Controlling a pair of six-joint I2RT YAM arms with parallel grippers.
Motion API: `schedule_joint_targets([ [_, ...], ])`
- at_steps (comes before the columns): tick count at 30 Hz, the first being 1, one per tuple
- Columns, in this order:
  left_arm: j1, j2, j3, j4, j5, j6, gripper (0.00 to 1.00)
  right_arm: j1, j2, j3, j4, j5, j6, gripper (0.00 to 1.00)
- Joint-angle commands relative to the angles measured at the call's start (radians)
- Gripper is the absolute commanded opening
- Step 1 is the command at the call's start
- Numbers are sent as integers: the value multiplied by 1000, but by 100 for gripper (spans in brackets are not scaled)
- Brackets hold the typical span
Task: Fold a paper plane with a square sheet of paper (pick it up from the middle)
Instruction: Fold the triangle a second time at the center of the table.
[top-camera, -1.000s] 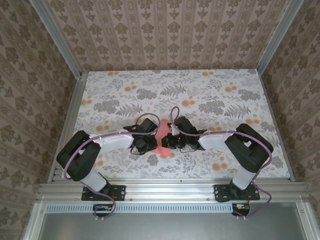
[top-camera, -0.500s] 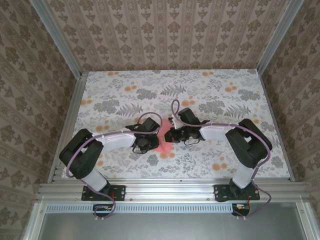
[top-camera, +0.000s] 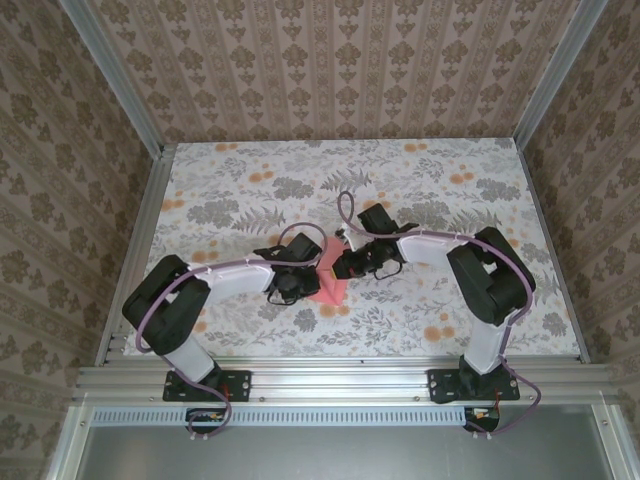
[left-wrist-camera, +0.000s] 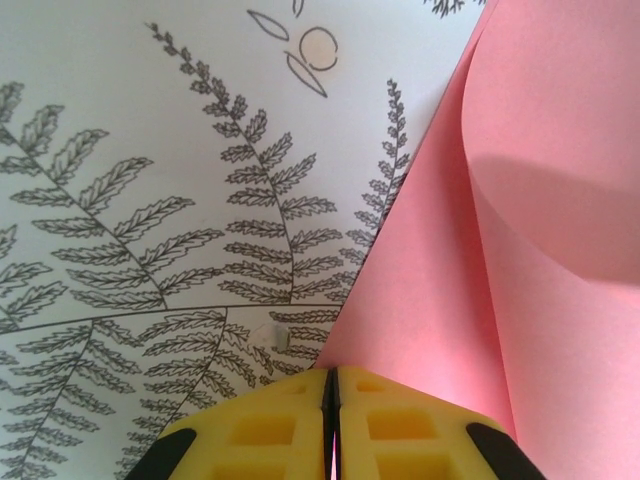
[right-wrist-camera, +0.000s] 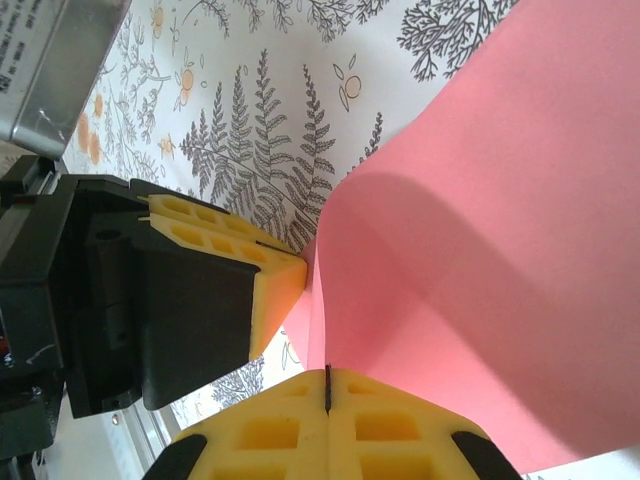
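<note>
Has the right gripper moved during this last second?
Yes. The right gripper has slid away from the table's near rail, toward the back wall, shut on the pink sheet.

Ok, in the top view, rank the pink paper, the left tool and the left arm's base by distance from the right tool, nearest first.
1. pink paper: mid-table, pinched in the right tool itself.
2. left tool: just to the left, across the paper, also shut on it.
3. left arm's base: at the near-left table edge, farthest.
</note>
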Motion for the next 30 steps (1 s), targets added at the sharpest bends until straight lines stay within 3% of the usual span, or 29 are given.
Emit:
schedule_joint_targets([
  [1,-9,76,-25,-100,-49,28,11,-6,35,52,-106,5,-124,7],
  [8,-12,87,-12,-113,-55,36,10,-12,49,89,-162,67,-252,8],
  [22,-21,109,4,-124,-59,49,10,-22,78,154,-207,149,-349,8],
  [30,-25,117,15,-125,-56,51,10,-23,39,102,-184,108,-374,8],
])
